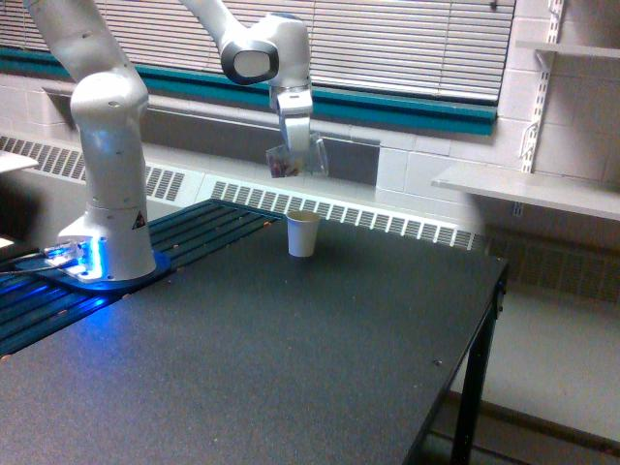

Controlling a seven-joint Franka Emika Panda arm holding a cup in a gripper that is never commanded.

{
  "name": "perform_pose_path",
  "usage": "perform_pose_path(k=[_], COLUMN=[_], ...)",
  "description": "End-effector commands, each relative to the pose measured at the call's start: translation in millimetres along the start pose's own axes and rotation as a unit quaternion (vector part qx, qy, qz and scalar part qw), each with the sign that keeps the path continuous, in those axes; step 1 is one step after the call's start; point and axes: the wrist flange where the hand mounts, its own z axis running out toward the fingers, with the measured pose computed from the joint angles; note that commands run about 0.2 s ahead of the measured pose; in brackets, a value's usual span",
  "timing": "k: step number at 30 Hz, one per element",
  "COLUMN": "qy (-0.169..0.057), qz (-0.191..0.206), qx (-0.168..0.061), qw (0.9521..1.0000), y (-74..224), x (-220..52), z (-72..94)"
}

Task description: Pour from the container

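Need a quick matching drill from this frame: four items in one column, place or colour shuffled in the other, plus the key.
1. clear cup
2. paper cup
3. arm base
4. wall shelf

A. glowing blue, at the exterior view's left
B. standing on the black table
C. held in the air by the gripper
D. at the exterior view's right, off the table

Pairs: 1-C, 2-B, 3-A, 4-D

this looks like a robotics lab set up in an institutional room. a white robot arm [107,145] is bolted by its base, lit blue, to a dark work surface [291,358] on black metal legs. behind it are painted cinder-block walls [426,184], closed window blinds [407,44], a long radiator grille [387,218], and bare wall-mounted shelves [523,189] on metal tracks.
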Motion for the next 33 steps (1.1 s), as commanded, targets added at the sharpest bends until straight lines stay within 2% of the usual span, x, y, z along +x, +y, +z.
perform_pose_path(k=[1,33], qy=[-0.013,-0.068], qz=[-0.003,-0.001], qx=[-0.006,-0.033], qw=[0.9999,0.9971], y=[3,20], x=[-11,-26], z=[6.6,40.3])
